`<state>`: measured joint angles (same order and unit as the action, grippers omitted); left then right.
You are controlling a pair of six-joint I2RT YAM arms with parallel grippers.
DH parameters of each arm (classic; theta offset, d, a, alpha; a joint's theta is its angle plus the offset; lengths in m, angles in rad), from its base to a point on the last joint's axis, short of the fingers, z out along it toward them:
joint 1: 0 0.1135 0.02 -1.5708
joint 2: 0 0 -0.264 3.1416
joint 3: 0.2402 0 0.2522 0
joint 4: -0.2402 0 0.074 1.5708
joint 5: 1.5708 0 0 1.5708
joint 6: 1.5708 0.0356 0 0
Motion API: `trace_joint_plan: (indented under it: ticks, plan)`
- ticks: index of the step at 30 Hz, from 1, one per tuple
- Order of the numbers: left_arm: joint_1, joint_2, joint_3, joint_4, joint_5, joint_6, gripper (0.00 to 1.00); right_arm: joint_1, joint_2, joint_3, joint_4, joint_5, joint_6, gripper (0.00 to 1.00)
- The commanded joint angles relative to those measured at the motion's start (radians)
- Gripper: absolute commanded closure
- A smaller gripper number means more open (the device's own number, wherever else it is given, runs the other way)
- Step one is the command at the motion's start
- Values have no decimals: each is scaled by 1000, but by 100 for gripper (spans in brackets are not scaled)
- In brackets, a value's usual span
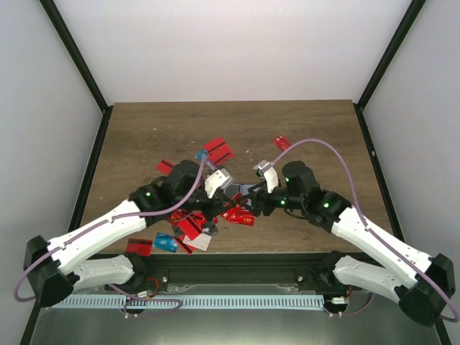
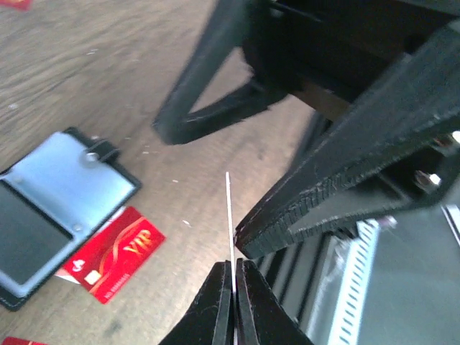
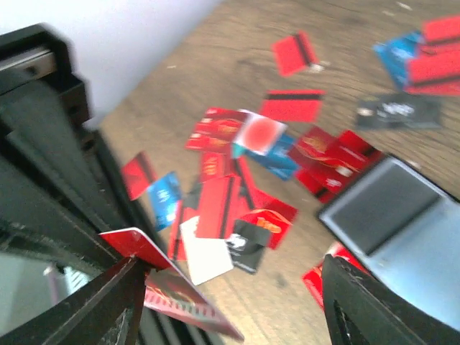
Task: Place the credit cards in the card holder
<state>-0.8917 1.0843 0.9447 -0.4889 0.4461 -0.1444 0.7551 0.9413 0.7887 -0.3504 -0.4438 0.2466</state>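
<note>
Left wrist view: the left gripper (image 2: 234, 272) has its jaws pressed together on a thin card (image 2: 228, 208), seen edge-on and standing up from the fingertips. On the wooden table (image 2: 72, 72) to the left lies the card holder (image 2: 72, 194) – open, its greyish-blue inside facing up. A red VIP card (image 2: 118, 251) lies beside it, one end tucked under its edge.

Right wrist view: the right gripper (image 3: 228, 267) has its jaws spread wide, with the red card that the left gripper holds between them. The card (image 3: 172, 295) sits tilted against the finger on the picture's left; whether they touch, I cannot tell. The credit cards (image 3: 230, 201) lie in a loose heap beyond the fingers – mostly red, a few blue. The open holder lies to the right of the heap, with a dark card (image 3: 399, 111) farther off.

Top view: both grippers meet above the scattered cards at the table's near middle. The holder is mostly hidden between them.
</note>
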Motion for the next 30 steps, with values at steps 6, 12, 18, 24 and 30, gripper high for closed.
trace_joint_plan:
  ticks: [6,12,18,24,30]
  plan:
    - [132,256,-16,214,-102,-290,96,-207,177,-27,-6,166,257,33]
    - [180,442,38,208,-58,-366,96,-257,239,-78,65,157,317,35]
    - [196,555,105,168,-73,-376,96,-259,327,-95,117,100,312,37]
    - [206,640,148,171,-61,-364,96,-261,400,-102,180,45,336,37]
    - [218,698,167,186,-51,-354,96,-262,494,-115,231,1,379,37]
